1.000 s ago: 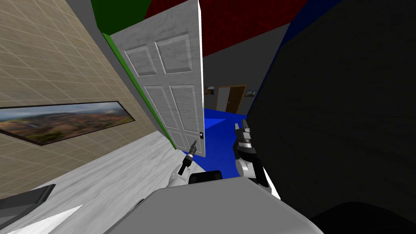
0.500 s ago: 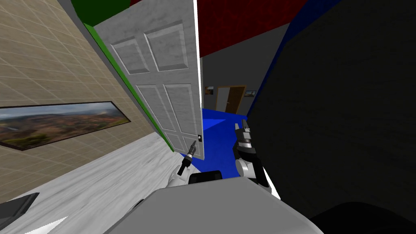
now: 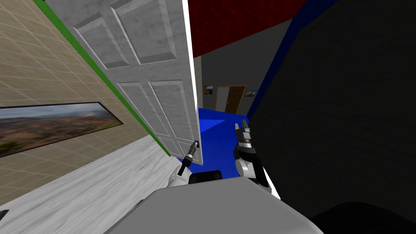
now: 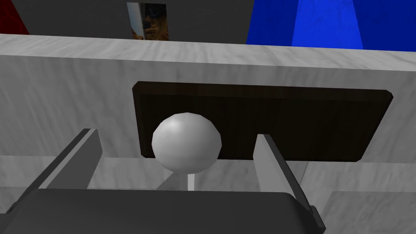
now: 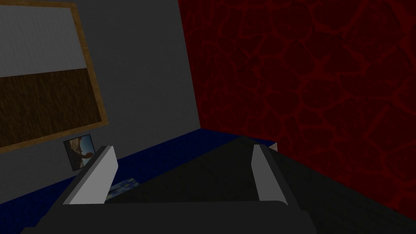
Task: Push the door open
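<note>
Ahead and to the left: a panelled grey-white door [image 3: 142,81], ajar, with a green frame [image 3: 122,101] along its hinge side and blue floor [image 3: 219,138] past its free edge. Low at that free edge, the left hand [image 3: 195,145], released, fingers [image 4: 81,158] spread either side of a round pale knob [image 4: 187,140], apart from it on both sides. Behind the knob, a dark plate [image 4: 284,122] set in the door face. To the right, the right hand [image 3: 243,129], raised beside a dark wall [image 3: 345,122], likewise released, grasping nothing. On the tiled wall at left, a long landscape picture [image 3: 53,126].
</note>
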You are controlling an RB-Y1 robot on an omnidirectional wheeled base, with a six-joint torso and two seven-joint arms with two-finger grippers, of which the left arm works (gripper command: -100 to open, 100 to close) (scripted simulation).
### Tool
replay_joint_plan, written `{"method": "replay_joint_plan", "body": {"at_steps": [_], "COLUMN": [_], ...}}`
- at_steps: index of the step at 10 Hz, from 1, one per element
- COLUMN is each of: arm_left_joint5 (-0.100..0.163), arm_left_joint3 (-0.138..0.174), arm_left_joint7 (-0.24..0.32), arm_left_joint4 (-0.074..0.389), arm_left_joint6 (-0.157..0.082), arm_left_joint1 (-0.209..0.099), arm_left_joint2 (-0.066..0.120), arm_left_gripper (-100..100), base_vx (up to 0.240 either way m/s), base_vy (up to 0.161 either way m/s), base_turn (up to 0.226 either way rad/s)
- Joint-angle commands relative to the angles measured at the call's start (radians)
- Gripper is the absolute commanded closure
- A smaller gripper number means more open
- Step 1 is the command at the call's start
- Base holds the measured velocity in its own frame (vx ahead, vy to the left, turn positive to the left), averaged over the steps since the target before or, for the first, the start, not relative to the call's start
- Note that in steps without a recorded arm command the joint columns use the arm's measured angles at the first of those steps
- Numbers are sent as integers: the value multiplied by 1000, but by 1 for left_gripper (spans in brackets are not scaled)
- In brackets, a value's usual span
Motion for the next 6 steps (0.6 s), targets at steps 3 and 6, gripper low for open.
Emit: {"method": "replay_joint_plan", "body": {"at_steps": [3,6], "arm_left_joint5": [0,0], "arm_left_joint3": [0,0], "arm_left_joint7": [0,0], "arm_left_joint4": [0,0], "arm_left_joint6": [0,0], "arm_left_joint1": [0,0], "arm_left_joint2": [0,0], "arm_left_gripper": [100,100], "base_vx": [11,-13], "base_vy": [-5,5], "base_turn": [-2,0]}}
